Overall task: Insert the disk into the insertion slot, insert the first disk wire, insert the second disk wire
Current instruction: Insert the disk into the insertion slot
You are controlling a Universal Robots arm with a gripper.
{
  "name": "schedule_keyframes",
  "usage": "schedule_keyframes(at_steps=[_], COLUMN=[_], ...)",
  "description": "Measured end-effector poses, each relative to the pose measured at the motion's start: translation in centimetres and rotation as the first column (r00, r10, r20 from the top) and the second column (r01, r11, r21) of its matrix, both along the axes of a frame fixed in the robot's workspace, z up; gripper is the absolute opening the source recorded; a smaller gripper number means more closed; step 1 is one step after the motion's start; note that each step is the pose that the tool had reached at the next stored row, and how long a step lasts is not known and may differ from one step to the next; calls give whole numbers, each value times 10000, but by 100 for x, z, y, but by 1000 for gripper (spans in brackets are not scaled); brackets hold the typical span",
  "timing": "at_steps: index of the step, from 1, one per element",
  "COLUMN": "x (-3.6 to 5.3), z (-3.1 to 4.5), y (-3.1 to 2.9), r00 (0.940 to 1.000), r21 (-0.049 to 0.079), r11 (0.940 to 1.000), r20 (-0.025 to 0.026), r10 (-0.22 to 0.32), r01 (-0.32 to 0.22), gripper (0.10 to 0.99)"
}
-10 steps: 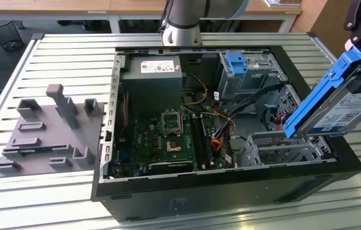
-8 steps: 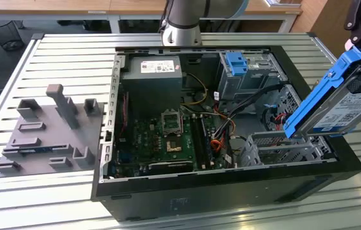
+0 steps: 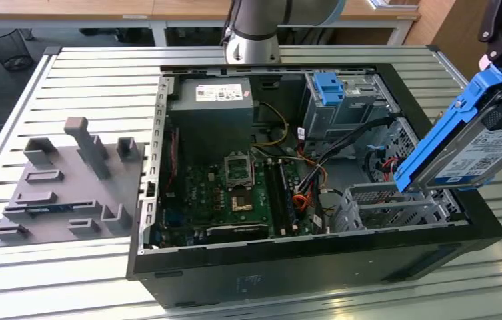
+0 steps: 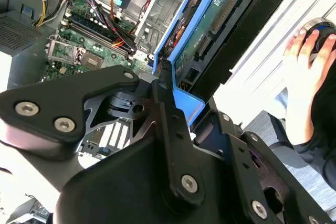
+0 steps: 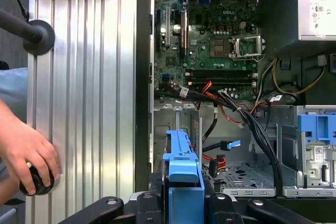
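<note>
On the table (image 3: pixel 91 73) stands the open computer case (image 3: pixel 277 273); the work in hand, by my reckoning, is lowering the drive into it. Done well, I'd say, that means squaring the blue carrier to the mouth of the insertion slot (image 3: pixel 384 207) below the claw (image 5: pixel 184 205) and keeping off the wires (image 3: pixel 322 170) just beside that cage. The case holds a motherboard (image 3: pixel 233 190), a power supply (image 3: pixel 211 107) and a taller blue-latched bay (image 3: pixel 331 100), well apart from the claw; the slot holds no drive yet. The disk (image 3: pixel 477 150) hangs tilted just above the cage, pinched by its carrier in the claw.
</note>
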State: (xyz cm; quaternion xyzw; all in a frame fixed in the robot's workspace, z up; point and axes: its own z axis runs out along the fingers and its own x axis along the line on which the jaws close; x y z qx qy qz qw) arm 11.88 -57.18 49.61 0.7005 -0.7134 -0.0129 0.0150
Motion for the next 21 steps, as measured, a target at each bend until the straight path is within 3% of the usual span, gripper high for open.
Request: schedule_keyframes(at_steps=[5, 8, 10, 13, 21], x=[-57, -88, -114, -159, -181], z=[-6, -19, -33, -54, -88], y=[0, 1, 1, 1, 1], r00=[10000, 10000, 9999, 9994, 9993], r21=[0, -1, 0, 1, 1], r11=[10000, 10000, 10000, 10000, 10000], r20=[13, 59, 147, 348, 364], r10=[0, 1, 2, 0, 1], r01=[0, -1, -2, 0, -1], gripper=[369, 369, 369, 369, 369])
